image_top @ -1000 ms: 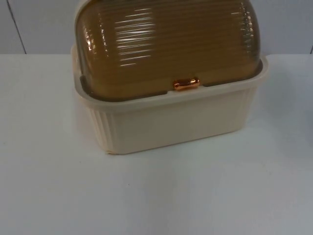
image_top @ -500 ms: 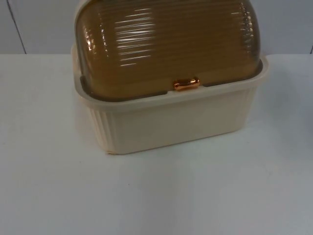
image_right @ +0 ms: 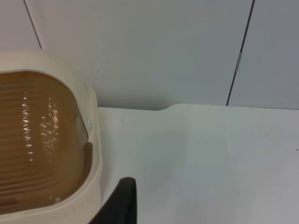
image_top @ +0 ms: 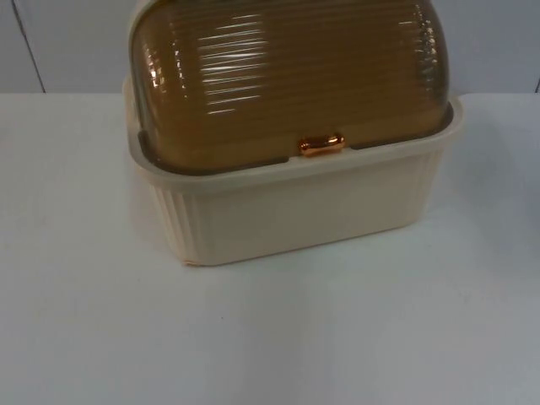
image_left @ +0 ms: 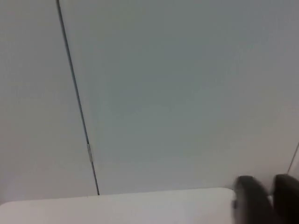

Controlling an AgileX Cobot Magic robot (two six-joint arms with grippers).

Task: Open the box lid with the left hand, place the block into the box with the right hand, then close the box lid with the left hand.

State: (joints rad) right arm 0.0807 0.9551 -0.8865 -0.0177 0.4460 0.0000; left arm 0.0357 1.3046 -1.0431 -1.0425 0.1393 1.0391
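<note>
A cream box with a ribbed base (image_top: 295,211) stands at the back middle of the white table. Its amber, ribbed, see-through lid (image_top: 287,76) is down on the base, with a small copper handle (image_top: 321,145) at the lid's front edge. My right gripper (image_right: 119,201) is raised high above the table, away from the box, not touching it. My left gripper (image_left: 272,198) is raised and faces the grey wall above the table's far edge, away from the box.
White table top (image_top: 270,337) stretches in front of the box and to both sides. The grey partition wall (image_top: 506,42) rises directly behind it, with a dark vertical seam (image_left: 77,102) in the left wrist view.
</note>
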